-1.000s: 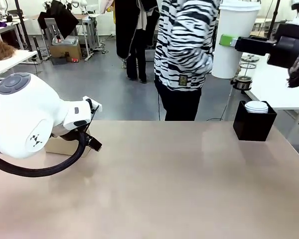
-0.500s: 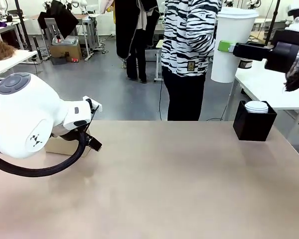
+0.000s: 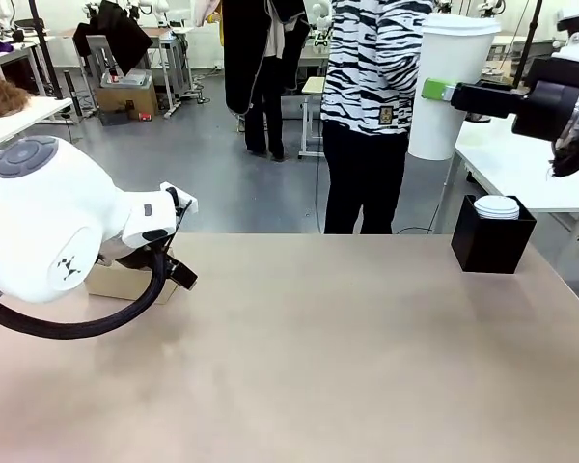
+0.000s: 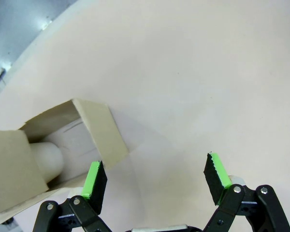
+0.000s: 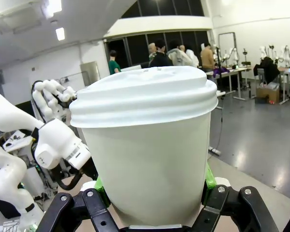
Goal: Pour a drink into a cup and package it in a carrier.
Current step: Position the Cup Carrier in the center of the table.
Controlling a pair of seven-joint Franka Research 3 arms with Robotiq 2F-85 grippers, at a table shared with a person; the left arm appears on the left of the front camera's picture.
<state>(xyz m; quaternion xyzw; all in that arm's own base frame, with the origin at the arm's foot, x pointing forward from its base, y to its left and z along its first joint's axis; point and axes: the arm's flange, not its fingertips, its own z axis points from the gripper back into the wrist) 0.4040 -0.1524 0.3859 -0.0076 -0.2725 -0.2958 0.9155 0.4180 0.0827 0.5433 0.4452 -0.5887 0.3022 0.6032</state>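
- Across the front view, the lidded white cup (image 3: 446, 121) is held high at the far right, well above the desk (image 3: 328, 357), clamped sideways in the right end effector (image 3: 442, 91). The cup stands upright. A black box (image 3: 492, 243) with white lids in it stands below on the desk's right edge. The brown carrier (image 3: 116, 283) sits at the far left of the desk, partly hidden behind the left arm. A person in a striped top (image 3: 376, 58) stands beyond the desk.
- Seen from the left wrist view, the left end effector (image 4: 154, 175) is spread wide and holds nothing. It hangs over bare desk, just beside the carrier's cardboard wall (image 4: 99, 130). A white rounded thing (image 4: 48, 157) lies in the carrier's opening; what it is cannot be told.
- Seen from the right wrist view, the cup's wall (image 5: 150, 159) is gripped at about mid-height between the green pads (image 5: 210, 177), closed firmly on it, and the lid (image 5: 145, 96) is seated all round. The drink is hidden under the lid.
- The step in hand is judged to be the left end effector's grasp of the carrier. The cup is best kept upright and still. The paper wall should not be squeezed harder. A free slot should be lined up from above before lowering, and the carrier may be steadied by the free end effector.
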